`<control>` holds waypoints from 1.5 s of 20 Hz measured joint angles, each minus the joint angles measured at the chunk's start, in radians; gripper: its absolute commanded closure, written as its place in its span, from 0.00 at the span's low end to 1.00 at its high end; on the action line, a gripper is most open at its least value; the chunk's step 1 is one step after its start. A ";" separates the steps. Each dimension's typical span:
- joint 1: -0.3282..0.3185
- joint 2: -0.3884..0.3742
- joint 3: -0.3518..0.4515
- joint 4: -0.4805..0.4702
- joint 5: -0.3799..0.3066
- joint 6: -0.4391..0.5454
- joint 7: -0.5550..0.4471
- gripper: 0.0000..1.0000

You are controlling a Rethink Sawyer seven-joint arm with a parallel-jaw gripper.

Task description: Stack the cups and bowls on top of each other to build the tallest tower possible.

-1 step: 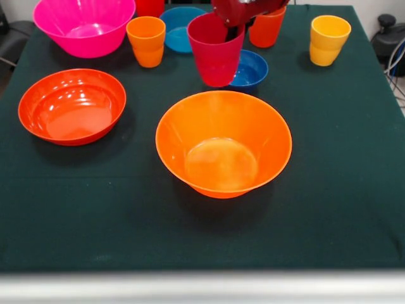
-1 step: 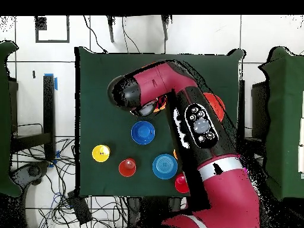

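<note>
The gripper (image 1: 235,24) holds 1 red-pink cup (image 1: 216,50) by its rim, lifted just behind the big orange bowl (image 1: 223,143). Released off-centre, the cup could probably tip against the bowl's sloped wall and roll.

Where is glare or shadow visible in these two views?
Front view: white glare lies on the floors of the orange-red bowl and big orange bowl, which casts a soft shadow on the cloth. Overhead view: the arm hides most bowls; no clear glare.
</note>
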 measured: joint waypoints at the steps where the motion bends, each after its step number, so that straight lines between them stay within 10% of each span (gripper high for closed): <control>1: 0.001 0.005 -0.005 -0.011 0.000 0.000 0.000 1.00; 30: 0.103 0.214 -0.139 -0.135 0.042 -0.084 0.058 1.00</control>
